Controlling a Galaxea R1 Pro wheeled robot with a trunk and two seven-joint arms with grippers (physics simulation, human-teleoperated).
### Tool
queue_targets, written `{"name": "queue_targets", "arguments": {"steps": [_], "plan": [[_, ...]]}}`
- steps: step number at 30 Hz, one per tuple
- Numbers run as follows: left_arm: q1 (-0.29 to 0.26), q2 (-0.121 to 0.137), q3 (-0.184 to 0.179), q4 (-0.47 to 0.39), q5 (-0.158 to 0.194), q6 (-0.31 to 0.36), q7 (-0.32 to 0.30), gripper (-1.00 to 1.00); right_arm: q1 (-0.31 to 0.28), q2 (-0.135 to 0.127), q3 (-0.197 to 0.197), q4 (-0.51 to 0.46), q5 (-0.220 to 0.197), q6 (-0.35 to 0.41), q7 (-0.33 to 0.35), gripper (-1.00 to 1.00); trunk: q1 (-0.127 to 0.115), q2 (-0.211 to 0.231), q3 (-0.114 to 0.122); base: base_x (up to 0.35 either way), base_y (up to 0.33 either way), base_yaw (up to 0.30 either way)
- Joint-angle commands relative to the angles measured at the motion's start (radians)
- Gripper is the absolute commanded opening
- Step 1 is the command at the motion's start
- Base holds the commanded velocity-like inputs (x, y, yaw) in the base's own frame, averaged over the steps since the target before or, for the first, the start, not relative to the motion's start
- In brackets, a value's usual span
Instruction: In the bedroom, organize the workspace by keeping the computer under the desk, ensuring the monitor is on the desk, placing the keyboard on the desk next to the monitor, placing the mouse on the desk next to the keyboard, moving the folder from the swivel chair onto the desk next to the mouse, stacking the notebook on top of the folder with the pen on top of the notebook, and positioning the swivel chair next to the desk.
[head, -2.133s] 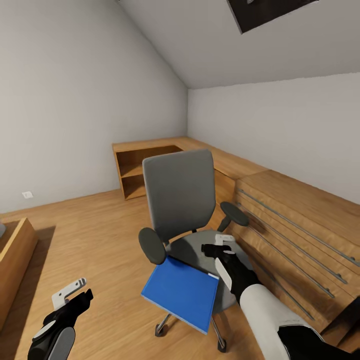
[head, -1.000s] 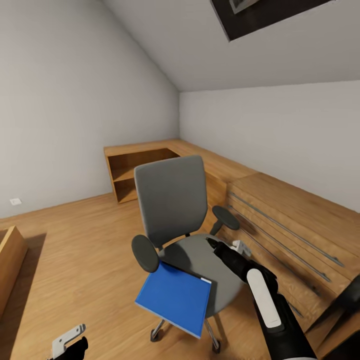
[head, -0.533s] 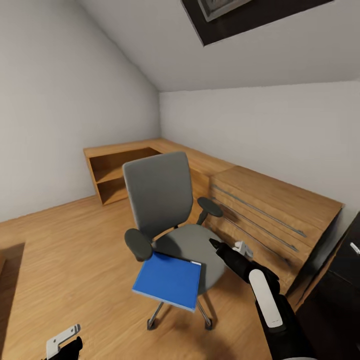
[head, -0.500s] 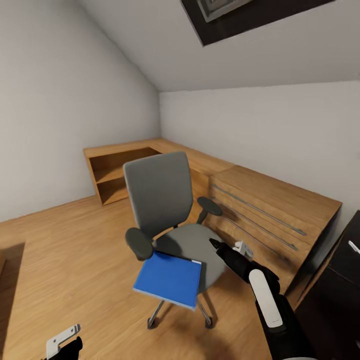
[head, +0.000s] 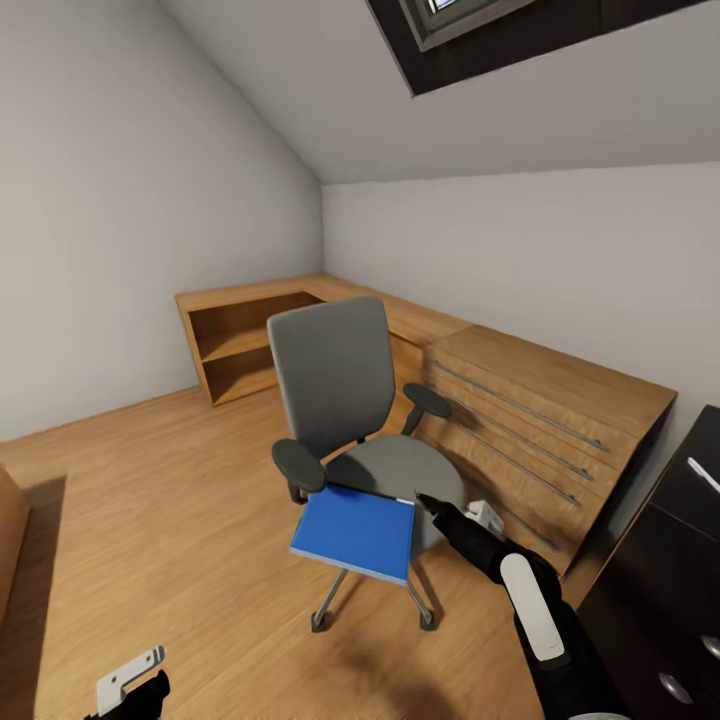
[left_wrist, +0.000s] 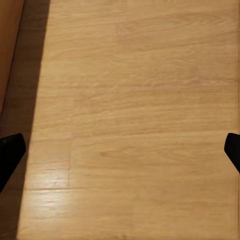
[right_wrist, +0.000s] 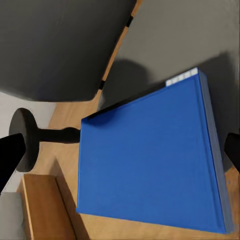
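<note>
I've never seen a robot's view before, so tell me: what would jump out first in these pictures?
The bright blue folder catches the eye first, lying on the front of the grey chair seat and jutting past its edge. The chair stands on the wooden floor beside a low wooden cabinet. The right end effector hovers by the folder's near corner, fingers spread wide in its wrist view.

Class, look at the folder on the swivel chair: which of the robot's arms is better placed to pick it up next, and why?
Right. The right tool is open beside the blue folder on the swivel chair. The left tool hangs low over bare floor.
</note>
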Motion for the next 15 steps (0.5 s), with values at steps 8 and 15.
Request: {"name": "queue_targets", "arguments": {"steps": [8,15], "plan": [[0.0,-0.007,-0.002,-0.003,0.005,0.004,0.003,1.0,-0.001,0.0,-0.023,0.005,-0.003,-0.016,0.002,1.0,0.031,-0.057,-0.026,0.0,0.0,0.0],[0.0,-0.008,-0.002,-0.003,0.004,0.004,0.003,1.0,-0.001,-0.001,-0.023,0.015,-0.003,-0.059,0.003,1.0,0.058,-0.106,-0.048,0.0,0.0,0.0]]}}
